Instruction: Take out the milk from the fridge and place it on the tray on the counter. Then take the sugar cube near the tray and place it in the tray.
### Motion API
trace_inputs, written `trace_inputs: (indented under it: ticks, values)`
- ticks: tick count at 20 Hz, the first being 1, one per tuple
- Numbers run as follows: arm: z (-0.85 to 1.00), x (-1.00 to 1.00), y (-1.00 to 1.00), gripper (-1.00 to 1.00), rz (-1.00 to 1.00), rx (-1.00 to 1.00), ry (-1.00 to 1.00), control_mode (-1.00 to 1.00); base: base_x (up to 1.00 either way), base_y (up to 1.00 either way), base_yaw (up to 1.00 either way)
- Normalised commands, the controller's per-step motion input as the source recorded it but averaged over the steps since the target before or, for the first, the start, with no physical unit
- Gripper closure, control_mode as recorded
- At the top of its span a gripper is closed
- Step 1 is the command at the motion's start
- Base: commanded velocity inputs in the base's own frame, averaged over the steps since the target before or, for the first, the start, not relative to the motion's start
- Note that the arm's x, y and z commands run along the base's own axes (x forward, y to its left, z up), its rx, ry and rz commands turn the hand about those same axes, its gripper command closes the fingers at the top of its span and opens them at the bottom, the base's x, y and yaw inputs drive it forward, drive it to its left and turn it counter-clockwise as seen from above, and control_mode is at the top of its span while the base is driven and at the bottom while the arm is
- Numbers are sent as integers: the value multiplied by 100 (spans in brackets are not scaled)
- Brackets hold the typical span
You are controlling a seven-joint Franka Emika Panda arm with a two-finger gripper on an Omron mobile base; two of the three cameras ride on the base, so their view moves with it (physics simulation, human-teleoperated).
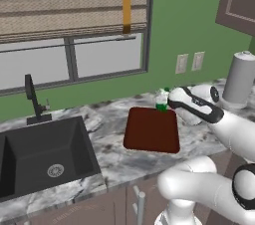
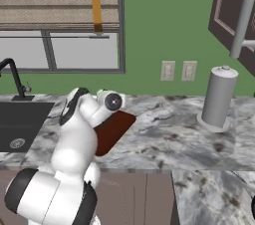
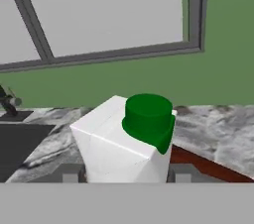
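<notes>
Milk point(image 3: 126, 143) found seated between the two fingers of the gripper point(image 3: 126, 174), green cap uppermost and leaning toward the right-hand finger in the hand view. Finger tips point(image 3: 69, 174) seen flanking both flanks of the carton, pressed up against its white sides: grasping the milk, not released. Carton fairly upright, gable top tilted slightly.

From the left base view, gripper point(image 1: 164, 103) and carton point(image 1: 161, 100) located at the far edge of the tray point(image 1: 149, 132), above its rear right corner; contact between carton base and tray surface cannot be told. Tray lying flat on the counter point(image 1: 112, 162), below and nearer than the fingers. Tray edge also visible in the hand view, just behind and right of the carton point(image 3: 208, 166).

Sink basin point(image 1: 45, 154) well to the left of the fingers, faucet point(image 1: 32, 100) behind it. Window point(image 3: 99, 10) straight beyond the fingers. Paper towel roll point(image 2: 219, 97) well off to the right, standing upright on the counter. Two wall outlets point(image 2: 178, 70) on the green wall, up and right of the grasp.

Sugar cube not made out with certainty.
</notes>
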Motion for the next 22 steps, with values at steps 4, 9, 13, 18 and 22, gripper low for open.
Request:
trace_inputs:
  ticks: [4, 9, 13, 18, 22]
  values:
    - [-9, 21, 0, 100, 48, -4, -1, -100, 0, 0, 0]
    - [0, 2, 0, 100, 51, -1, -8, -100, 0, 0, 0]
    - [0, 0, 9, 100, 28, -4, -6, -100, 0, 0, 0]
    - [-1, -3, 3, 100, 13, -10, -8, -100, 0, 0, 0]
    - [-1, 1, 23, 100, 6, 0, -5, -100, 0, 0, 0]
